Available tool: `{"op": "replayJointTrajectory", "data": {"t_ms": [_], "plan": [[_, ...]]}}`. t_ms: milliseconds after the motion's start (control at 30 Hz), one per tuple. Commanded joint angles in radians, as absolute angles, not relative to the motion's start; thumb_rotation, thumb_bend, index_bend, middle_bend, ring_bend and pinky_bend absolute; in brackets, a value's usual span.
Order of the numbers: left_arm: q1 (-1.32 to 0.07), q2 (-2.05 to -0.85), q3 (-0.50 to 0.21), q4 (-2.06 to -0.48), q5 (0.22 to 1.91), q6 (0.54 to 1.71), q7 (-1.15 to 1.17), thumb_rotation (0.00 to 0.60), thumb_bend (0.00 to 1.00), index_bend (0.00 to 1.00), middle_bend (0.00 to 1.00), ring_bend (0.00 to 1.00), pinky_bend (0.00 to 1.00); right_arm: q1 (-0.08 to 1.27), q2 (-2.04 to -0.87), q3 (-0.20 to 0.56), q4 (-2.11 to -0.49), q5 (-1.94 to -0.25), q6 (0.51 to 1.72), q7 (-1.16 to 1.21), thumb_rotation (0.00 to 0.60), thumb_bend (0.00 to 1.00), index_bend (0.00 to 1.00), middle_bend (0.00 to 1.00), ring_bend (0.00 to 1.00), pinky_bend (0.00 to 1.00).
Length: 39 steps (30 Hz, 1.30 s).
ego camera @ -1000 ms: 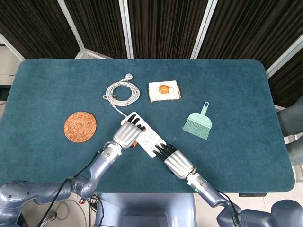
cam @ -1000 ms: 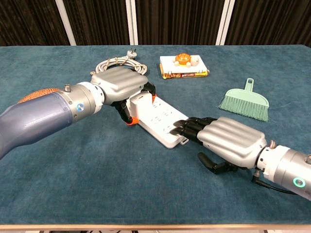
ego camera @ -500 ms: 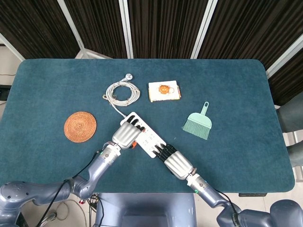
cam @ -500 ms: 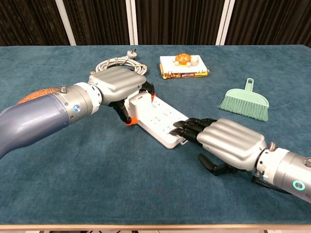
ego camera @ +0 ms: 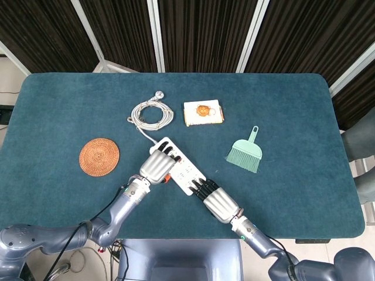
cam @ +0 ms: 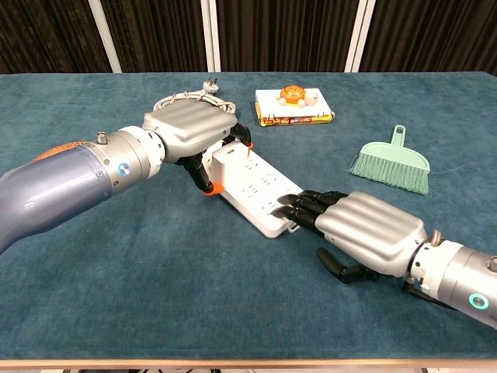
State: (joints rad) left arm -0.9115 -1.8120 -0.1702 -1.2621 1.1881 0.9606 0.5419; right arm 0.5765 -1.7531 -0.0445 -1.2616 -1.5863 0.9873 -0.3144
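Plastic and rigid by the look of it, the power strip (cam: 252,186) lay near the middle of the worktop (ego camera: 293,105), slightly toward the front edge, set at a slant. It would likely handle as a light, stiff bar with a smooth, somewhat slippery shell; the long side edges looked the best place to take hold, and the trailing cord (ego camera: 151,113) would probably drag on any lift. The left robot hand (cam: 189,127) was clamped over a white plug adapter at the strip's far end, fingers curled down its side. The right robot hand (cam: 359,231) lay palm down, its fingertips (cam: 289,208) touching the strip's near end, fingers straight and close together, holding nothing. Counted up, there was one power strip, one white plug adapter, one coiled cord ending in a plug toward the back edge, one snack box (ego camera: 203,112) just right of the coil, one green brush (ego camera: 246,152) toward the right edge, one round woven coaster (ego camera: 99,156) toward the left edge, and two robot hands.
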Motion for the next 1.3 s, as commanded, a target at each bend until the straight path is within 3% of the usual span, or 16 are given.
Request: {"op": "replayJointTrajectory", "data": {"t_ms": [33, 667, 1100, 1300], "plan": [[-0.912, -1.812, -0.171, -1.266, 1.19, 0.962, 0.544, 0.6, 0.5, 0.55, 0.57, 0.21, 0.14, 0.576, -1.754, -0.046, -1.261, -1.586, 0.988, -0.312, 0.6, 0.75, 0.12, 0.11, 0.11, 0.19], [-0.918, -1.784, -0.181, -1.331, 1.218, 0.979, 0.552, 0.6, 0.5, 0.55, 0.57, 0.22, 0.14, 0.574, -1.765, -0.053, -1.256, -1.587, 0.99, -0.308, 0.6, 0.75, 0.12, 0.11, 0.11, 0.19], [-0.928, -1.707, -0.265, -1.456, 1.241, 1.05, 0.552, 0.6, 0.49, 0.55, 0.57, 0.22, 0.14, 0.569, -1.751, -0.039, -1.301, -1.6, 1.033, -0.329, 0.6, 0.75, 0.12, 0.11, 0.11, 0.19], [-0.903, -1.652, -0.26, -1.502, 1.221, 1.065, 0.574, 0.6, 0.4, 0.48, 0.52, 0.22, 0.14, 0.568, -1.72, -0.005, -1.353, -1.631, 1.109, -0.366, 0.6, 0.75, 0.06, 0.11, 0.09, 0.12]]}}
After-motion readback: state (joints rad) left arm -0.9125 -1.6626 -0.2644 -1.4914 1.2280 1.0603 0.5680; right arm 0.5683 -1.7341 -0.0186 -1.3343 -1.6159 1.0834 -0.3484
